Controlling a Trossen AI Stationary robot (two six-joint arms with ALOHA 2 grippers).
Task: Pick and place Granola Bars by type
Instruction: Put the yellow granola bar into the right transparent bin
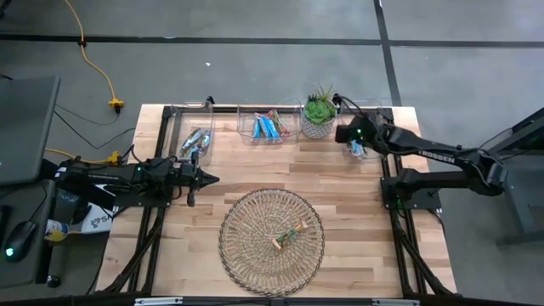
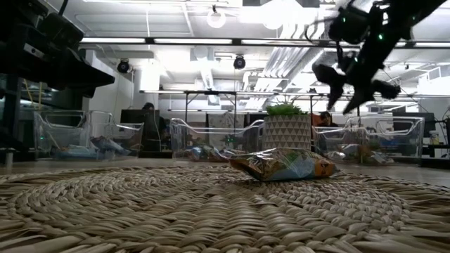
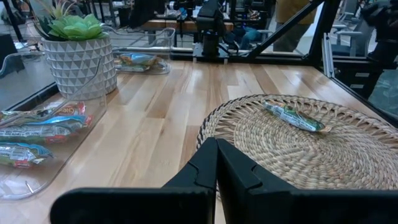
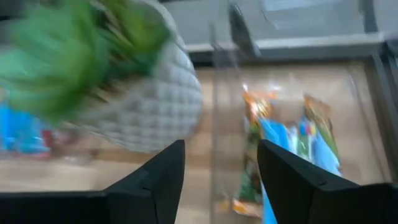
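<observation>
One tan and green granola bar [image 1: 289,236] [image 2: 285,165] [image 3: 292,116] lies flat in the round woven basket [image 1: 246,255]. Along the far edge stand three clear bins: silvery bars [image 1: 195,140] in the left one, blue bars [image 1: 269,127] in the middle one, and tan and blue bars [image 4: 292,143] in the right one [image 1: 370,115]. My right gripper [image 1: 355,146] [image 2: 351,77] [image 4: 221,180] hangs open above the right bin, slanting down, with nothing between its fingers. My left gripper [image 1: 208,178] [image 3: 217,168] waits shut and level at the table's left, pointing toward the basket.
A small green plant in a white patterned pot [image 1: 319,117] [image 2: 286,126] [image 3: 78,56] stands between the middle and right bins, close beside my right gripper. Bare wooden table [image 1: 357,221] lies between the basket and the bins.
</observation>
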